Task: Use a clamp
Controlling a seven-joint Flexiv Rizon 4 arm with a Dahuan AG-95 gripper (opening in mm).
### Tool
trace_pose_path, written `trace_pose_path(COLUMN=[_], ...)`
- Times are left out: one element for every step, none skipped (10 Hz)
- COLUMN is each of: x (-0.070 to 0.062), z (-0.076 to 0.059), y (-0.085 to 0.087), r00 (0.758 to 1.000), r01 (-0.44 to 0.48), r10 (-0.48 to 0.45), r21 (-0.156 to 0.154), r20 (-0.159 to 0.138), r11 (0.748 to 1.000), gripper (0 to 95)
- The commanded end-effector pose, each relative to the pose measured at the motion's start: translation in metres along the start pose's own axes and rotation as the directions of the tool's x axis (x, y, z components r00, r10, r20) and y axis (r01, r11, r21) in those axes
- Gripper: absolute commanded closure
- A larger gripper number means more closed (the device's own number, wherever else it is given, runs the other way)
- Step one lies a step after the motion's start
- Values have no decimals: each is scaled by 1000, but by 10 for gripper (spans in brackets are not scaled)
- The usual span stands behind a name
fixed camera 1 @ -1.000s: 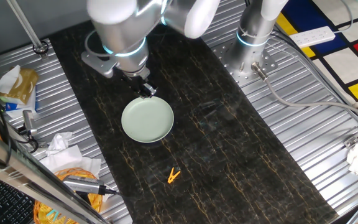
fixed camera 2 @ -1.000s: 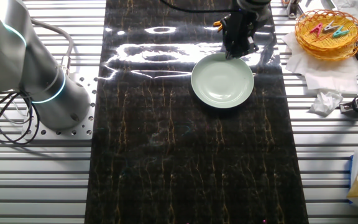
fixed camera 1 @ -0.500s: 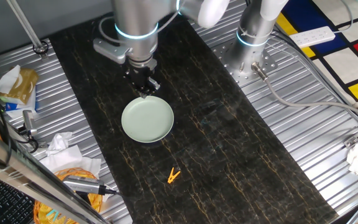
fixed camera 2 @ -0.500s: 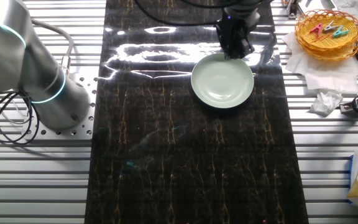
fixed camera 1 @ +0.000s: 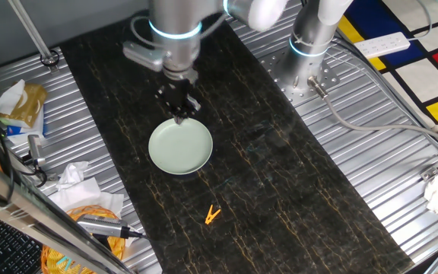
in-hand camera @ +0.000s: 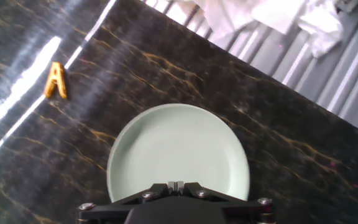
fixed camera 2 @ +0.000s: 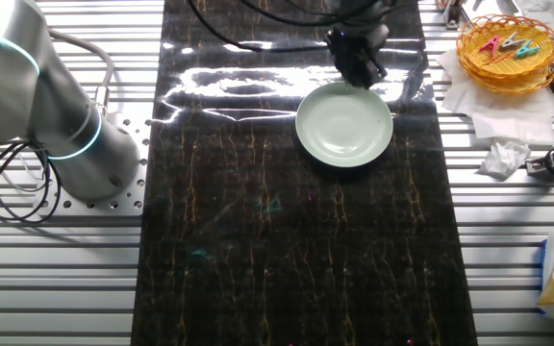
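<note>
Glossy round plate (fixed camera 1: 180, 147), V-shaped orange clamp (fixed camera 1: 213, 215), dark marbled mat (fixed camera 1: 295, 190)

Under my claw (fixed camera 1: 179, 113) the pale green plate (fixed camera 1: 180, 148) looks smooth and glossy, like glazed ceramic. It sits on a glossy dark marble-look mat (fixed camera 2: 287, 250) that throws glare. Off to the side, ribbed bare-metal decking (fixed camera 1: 401, 205). Beyond the plate, the orange clamp (in-hand camera: 56, 81) looks plastic.

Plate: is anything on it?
Nothing. The plate is bare; the gripper hangs over its edge. The clamp lies apart on the mat. Underneath is hidden.
</note>
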State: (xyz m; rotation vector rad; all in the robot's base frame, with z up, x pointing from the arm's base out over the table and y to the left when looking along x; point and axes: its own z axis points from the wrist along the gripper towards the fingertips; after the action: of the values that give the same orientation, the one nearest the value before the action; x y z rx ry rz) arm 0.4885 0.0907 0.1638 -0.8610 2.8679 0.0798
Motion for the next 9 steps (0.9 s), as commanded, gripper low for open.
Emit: trace_pose_path(x=[-7, -8, -13, -14, -18, -20, -24, -26, -29], z=[3, 4, 9, 11, 15, 16, 19, 21, 23], y=[15, 19, 32, 37, 46, 52, 61, 66, 73], r00=[1000, 1000, 1000, 1000, 1000, 1000, 999, 999, 998], r01=[-8, -11, -14, -13, -13, -16, -26, -35, -48], r10=[8, 11, 14, 13, 13, 16, 26, 35, 49], r21=[-3, -3, -1, 1, 2, 3, 7, 11, 12], r20=[-1, 0, -1, -3, -8, -16, -30, -37, -43], r11=[1000, 1000, 1000, 1000, 1000, 1000, 1000, 999, 999], gripper=[950, 950, 950, 950, 950, 950, 950, 950, 950])
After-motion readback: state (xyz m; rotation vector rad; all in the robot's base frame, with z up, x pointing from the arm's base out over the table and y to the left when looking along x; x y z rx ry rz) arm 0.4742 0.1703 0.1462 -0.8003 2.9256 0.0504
